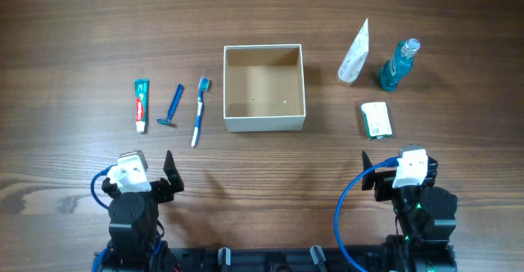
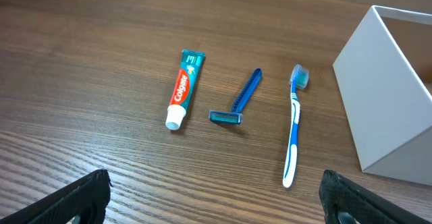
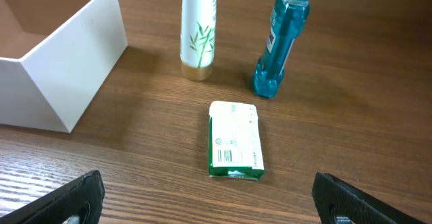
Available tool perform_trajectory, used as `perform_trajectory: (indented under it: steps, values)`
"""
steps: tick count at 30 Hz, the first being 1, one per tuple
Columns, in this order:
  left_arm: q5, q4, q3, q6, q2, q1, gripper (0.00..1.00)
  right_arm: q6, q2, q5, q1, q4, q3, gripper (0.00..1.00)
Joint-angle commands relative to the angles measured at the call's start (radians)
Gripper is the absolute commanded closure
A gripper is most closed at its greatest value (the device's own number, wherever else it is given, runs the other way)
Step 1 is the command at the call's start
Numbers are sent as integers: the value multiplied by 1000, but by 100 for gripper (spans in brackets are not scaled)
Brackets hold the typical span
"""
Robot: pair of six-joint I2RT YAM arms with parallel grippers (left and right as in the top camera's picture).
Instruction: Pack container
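Observation:
The container (image 1: 264, 123) is a square open-top box with white walls and a tan inside, at the table's middle; it holds nothing. Left of it lie a toothpaste tube (image 1: 141, 104), a blue razor (image 1: 173, 106) and a blue-white toothbrush (image 1: 199, 110). Right of it are a white tube (image 1: 354, 53), a blue bottle (image 1: 397, 65) and a green-white box (image 1: 376, 120). My left gripper (image 2: 212, 204) is open and empty near the front edge, short of the toothbrush (image 2: 293, 126). My right gripper (image 3: 209, 204) is open and empty, just short of the green-white box (image 3: 234, 140).
The container's white wall shows at the right of the left wrist view (image 2: 388, 96) and at the left of the right wrist view (image 3: 61, 55). The arm bases stand at the table's front edge.

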Motion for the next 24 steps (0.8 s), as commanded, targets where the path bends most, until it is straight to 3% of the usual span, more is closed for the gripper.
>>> perform_trajectory:
  steps: [1,7,12,18,20,24]
  values:
    - [17,-1,-10,-2,-8,6,0,-13,-9,-16,3,5,-4,0]
    - [17,-1,-10,-2,-8,6,0,-17,-9,-11,3,6,-4,0]
    - [17,-1,-10,-2,-8,6,0,-190,-9,40,3,5,-4,0]
    - [17,-1,-10,-2,-8,6,0,-208,-9,35,3,20,-4,0]
    - [17,-1,-10,-2,-8,6,0,-182,-9,-69,3,77,-5,0]
    - [17,-1,-10,-2,-8,6,0,-31,-9,-497,3,166,-5,0]
